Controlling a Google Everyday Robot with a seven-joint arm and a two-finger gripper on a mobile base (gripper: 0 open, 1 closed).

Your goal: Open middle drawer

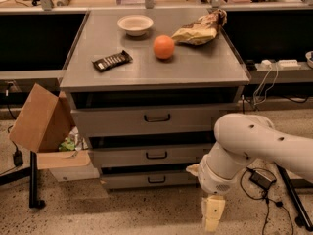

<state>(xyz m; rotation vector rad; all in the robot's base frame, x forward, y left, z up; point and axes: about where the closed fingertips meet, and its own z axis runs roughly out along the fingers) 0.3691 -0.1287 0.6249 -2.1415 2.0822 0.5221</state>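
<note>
ROBOT FACES DRAWER: The gripper (213,214) hangs low off the right front corner of a grey cabinet (195,67), pointing at the floor; whether it is open or closed cannot be told. The middle drawer (122,156), second of 3, sits between a taller front above and a slimmer one below. It looks shut or nearly so and is well apart from the gripper. The stiff metal front probably slides out with moderate weight. Its small dark loop handle (156,155) at centre is the one place to hook, and may be slippery. A bowl (135,23), orange (164,47), bag (200,29) and wrapper (112,60) lie on top; no lettering is legible.
</note>
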